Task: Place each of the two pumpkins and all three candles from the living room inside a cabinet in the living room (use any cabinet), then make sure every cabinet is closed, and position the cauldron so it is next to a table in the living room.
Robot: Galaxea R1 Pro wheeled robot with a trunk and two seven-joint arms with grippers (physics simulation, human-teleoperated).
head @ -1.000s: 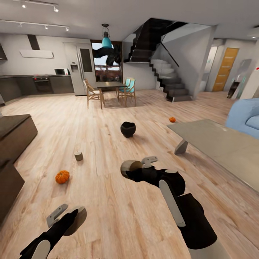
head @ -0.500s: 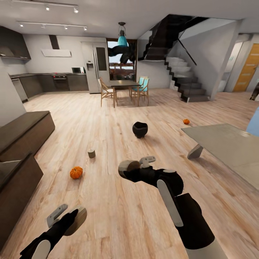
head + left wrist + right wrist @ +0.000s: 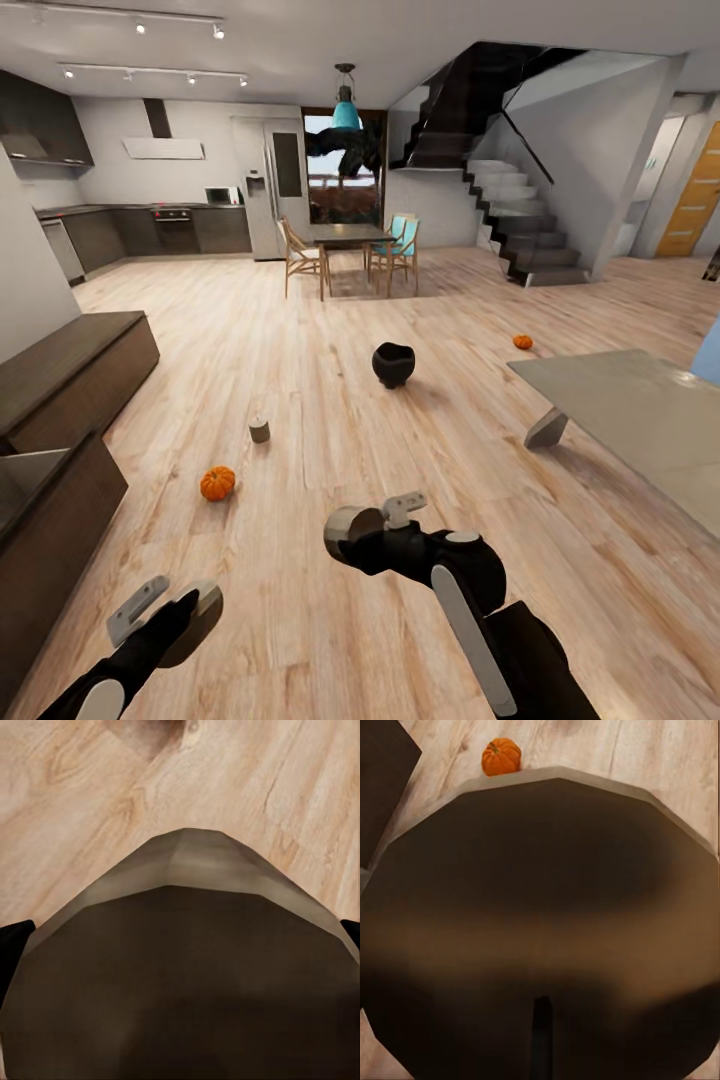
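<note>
From the head view, the left gripper holds a tan candle, and the right gripper holds another candle. A third candle stands on the wood floor near an orange pumpkin. The black cauldron sits farther off, and a second pumpkin lies beyond the grey table. The dark cabinet runs along the left. In the left wrist view, the candle sits close above the floor. In the right wrist view, the candle is big, with a pumpkin behind.

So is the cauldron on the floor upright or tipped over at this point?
Upright. In the head view the cauldron sits on the wood floor with its wide mouth facing up and its round belly below, well apart from the grey table.
</note>
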